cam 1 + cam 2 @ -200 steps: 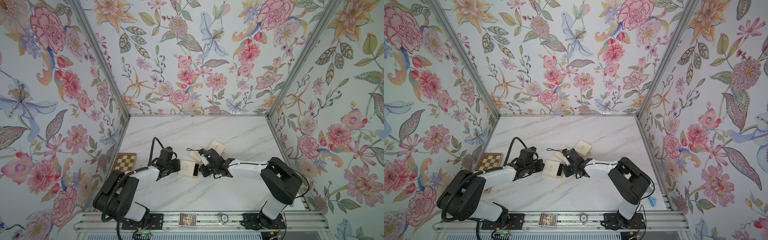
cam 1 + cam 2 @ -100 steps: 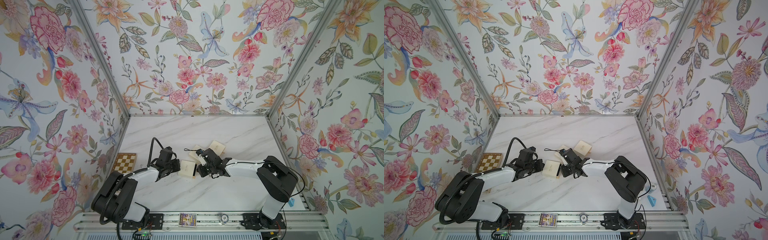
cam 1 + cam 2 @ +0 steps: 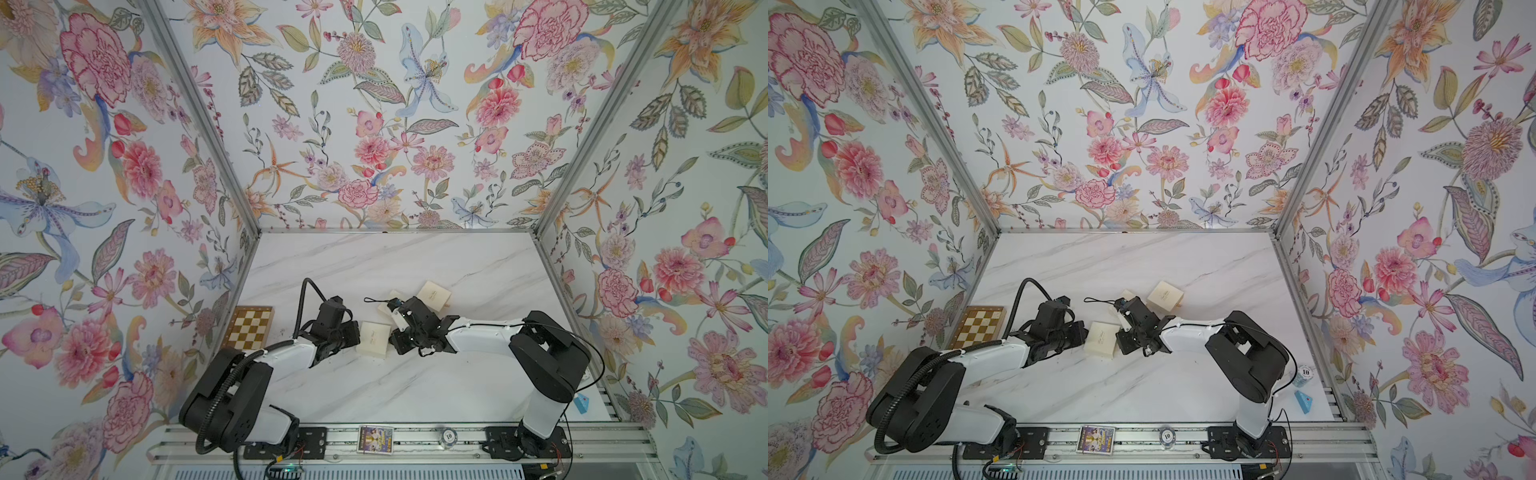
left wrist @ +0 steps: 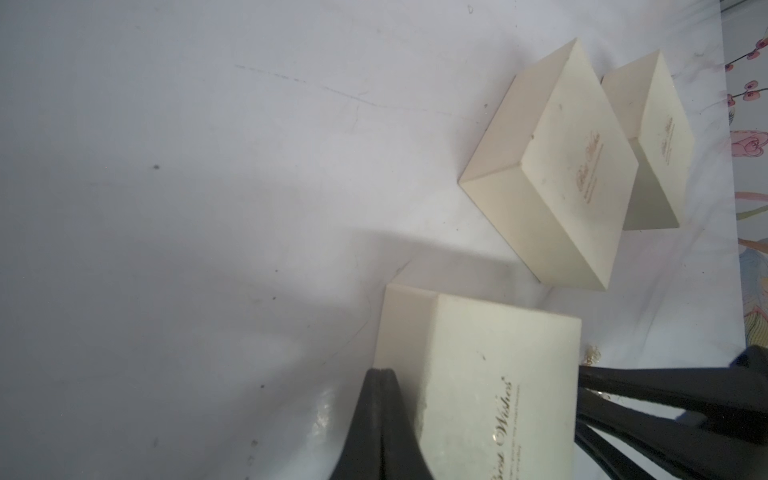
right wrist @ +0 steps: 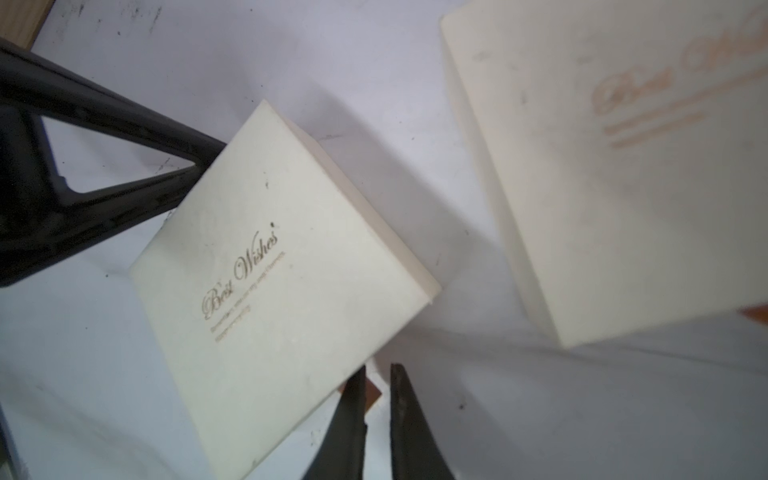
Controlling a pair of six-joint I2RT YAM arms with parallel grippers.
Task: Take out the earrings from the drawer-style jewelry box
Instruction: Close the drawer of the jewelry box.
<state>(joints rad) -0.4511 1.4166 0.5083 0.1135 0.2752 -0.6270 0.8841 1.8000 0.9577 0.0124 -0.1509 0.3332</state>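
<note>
Marble bench inside floral walls. Left arm and right arm both reach low to mid-bench, wrists facing each other. Chessboard lies flat to the left of the left gripper, well apart from it, at the bench edge.

There are three cream boxes. First box, "Best Wishes" on its lid, sits flat on the bench between the two grippers. The left gripper is shut, its tips at one side face. In the right wrist view one of its fingertips touches a box edge.

Second box lies just past the first box as seen from the left gripper, apart from it. It sits under the right wrist and is partly hidden in both top views. Third box is just beside the second, farther from both grippers.

Right gripper is at the first box's free edge, jaws narrow with a thin gap between the tips. A small brown tab shows at that edge, right at the tips. Can't tell if it is pinched.

The first box looks closed from above. No earrings can be made out for sure. A tiny glinting speck lies on the bench just beside the first box, by the right gripper's finger, too small to identify.

Card and chip sit on the front rail, behind both grippers.
</note>
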